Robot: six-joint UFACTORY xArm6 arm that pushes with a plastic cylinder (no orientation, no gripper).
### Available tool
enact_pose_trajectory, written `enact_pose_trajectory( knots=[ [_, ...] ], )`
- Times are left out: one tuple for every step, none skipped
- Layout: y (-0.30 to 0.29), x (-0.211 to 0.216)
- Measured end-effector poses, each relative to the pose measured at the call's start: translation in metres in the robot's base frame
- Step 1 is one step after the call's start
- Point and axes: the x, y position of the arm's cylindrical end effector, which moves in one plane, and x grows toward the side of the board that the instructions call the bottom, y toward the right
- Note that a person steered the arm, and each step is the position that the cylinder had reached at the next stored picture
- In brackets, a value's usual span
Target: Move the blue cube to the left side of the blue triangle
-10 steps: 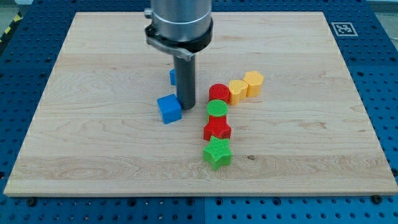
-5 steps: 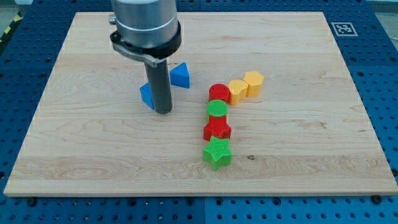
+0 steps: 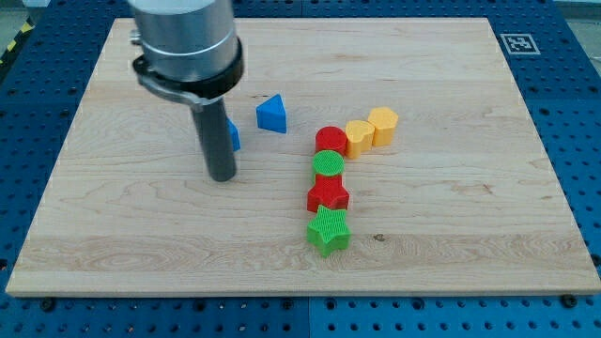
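Observation:
The blue triangle [image 3: 272, 115] lies on the wooden board [image 3: 451, 207], left of centre toward the view's top. The blue cube [image 3: 234, 135] is mostly hidden behind my rod; only a sliver shows, to the left of the triangle with a small gap. My tip [image 3: 222, 176] rests on the board just below and slightly left of the cube, at the view's left of the other blocks.
A red round block [image 3: 331, 140], a green round block [image 3: 328, 165], a red star [image 3: 328, 195] and a green star [image 3: 328, 229] form a column. Two yellow blocks [image 3: 359, 136] [image 3: 382, 124] sit at its upper right. A marker tag [image 3: 519, 43] is at the board's top right corner.
My rod has moved to the view's left and slightly down. The blue cube slid left and up from below the triangle to its left side. The triangle is now uncovered.

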Motion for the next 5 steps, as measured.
enact_pose_trajectory(
  knots=[
    [-0.019, -0.010],
    [-0.004, -0.022],
    [0.008, -0.024],
    [0.019, -0.027],
    [0.009, -0.029]
  ],
)
